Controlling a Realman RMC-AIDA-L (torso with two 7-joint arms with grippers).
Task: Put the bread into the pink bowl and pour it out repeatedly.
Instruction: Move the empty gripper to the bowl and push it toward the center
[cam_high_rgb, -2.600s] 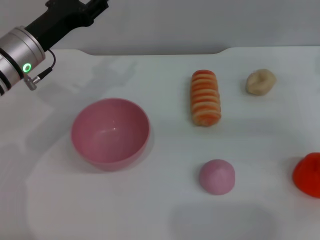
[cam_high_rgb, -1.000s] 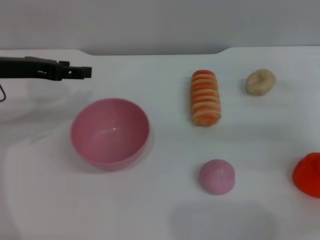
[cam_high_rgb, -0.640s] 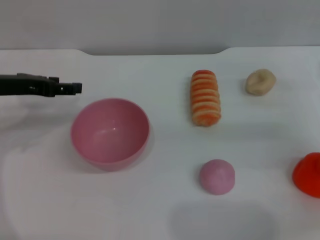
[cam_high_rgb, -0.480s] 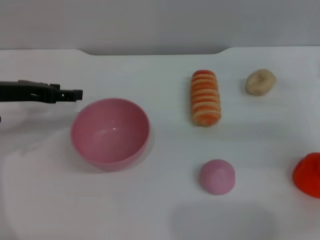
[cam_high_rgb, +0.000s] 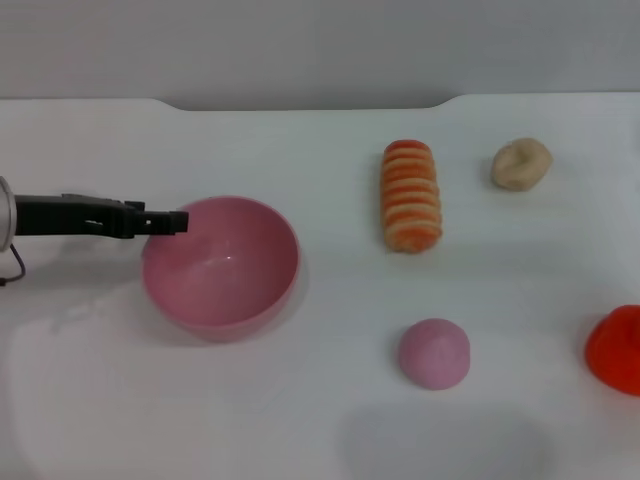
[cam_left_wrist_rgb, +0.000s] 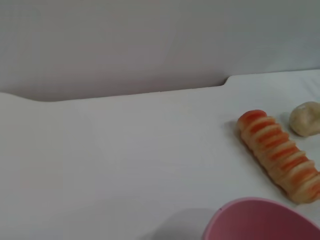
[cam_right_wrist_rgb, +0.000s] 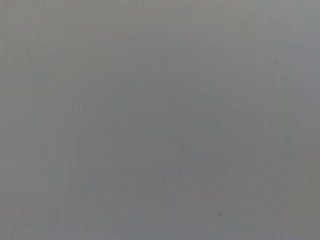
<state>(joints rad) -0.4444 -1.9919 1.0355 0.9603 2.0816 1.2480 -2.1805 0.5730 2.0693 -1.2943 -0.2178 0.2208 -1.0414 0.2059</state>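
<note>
Head view, left hand: the left hand (cam_high_rgb: 172, 221) is seen at the far-left rim of the pink bowl (cam_high_rgb: 221, 266), reaching in from the left edge; whether its fingers are apart or together cannot be told, since it is viewed edge-on.
Head view, bowl: the pink bowl is shown upright and empty on the white bench (cam_high_rgb: 320, 400).
Head view, bread: the bread (cam_high_rgb: 411, 195) is found lying striped face up on the bench, well apart from the bowl, to its right and slightly farther back.
Head view, other things: a beige lump (cam_high_rgb: 521, 163), a pink bun (cam_high_rgb: 434, 353) and a red object (cam_high_rgb: 615, 349) at the right edge are noted.
Left wrist view: the bowl's rim (cam_left_wrist_rgb: 260, 220), the bread (cam_left_wrist_rgb: 279, 147) and the beige lump (cam_left_wrist_rgb: 306, 118) are shown; no fingers are visible.
Right wrist view: only plain grey is shown; the right hand is not seen.
Step in hand: the bowl's rim is judged to be under approach for a grasp, while the bread is not yet in the bowl.
Next move: a firm pinch on the rim is called for, and the bread must be brought across into the bowl.
</note>
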